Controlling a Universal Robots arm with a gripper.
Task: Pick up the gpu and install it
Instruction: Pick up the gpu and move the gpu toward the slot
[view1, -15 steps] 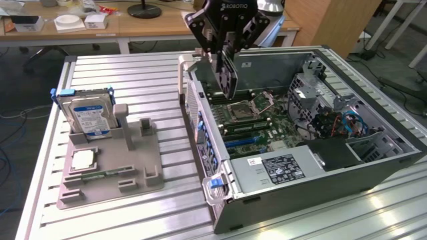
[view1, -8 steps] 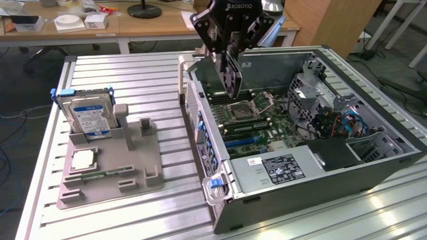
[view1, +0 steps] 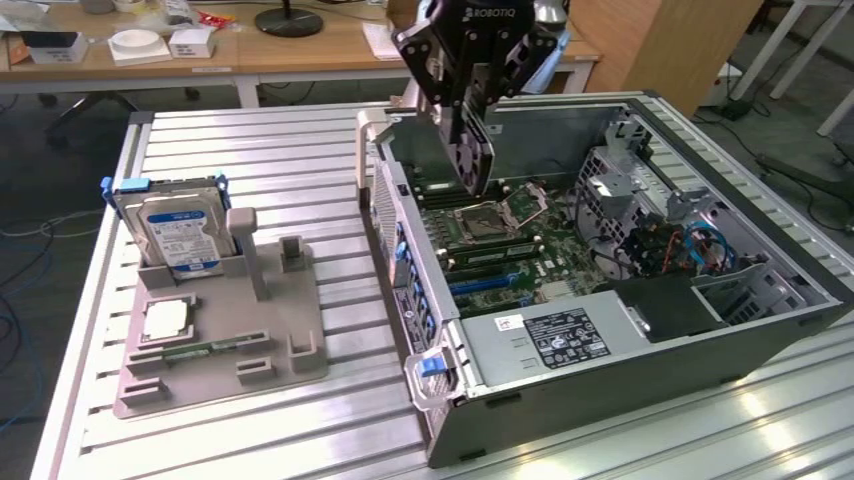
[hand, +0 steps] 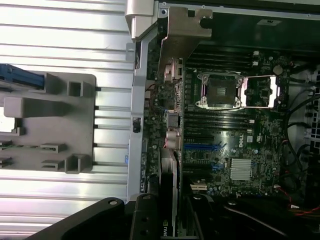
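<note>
Since the computer case lies open on top, there is free room above the green board. The case's back wall stands just beside the card, on the exterior view's left. The gripper is partly closed, pinching the gpu, which hangs upright over the board.

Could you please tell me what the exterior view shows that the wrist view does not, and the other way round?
Exterior view: the gripper from outside, shut on the gpu, which hangs upright above the open computer case; the hard drive with its labelled face; the power supply; desks behind.
Wrist view: a look straight down onto the board's silver heatsink and rear ports.
Both: the gpu, the processor socket, the gray holder and the slatted table.
</note>
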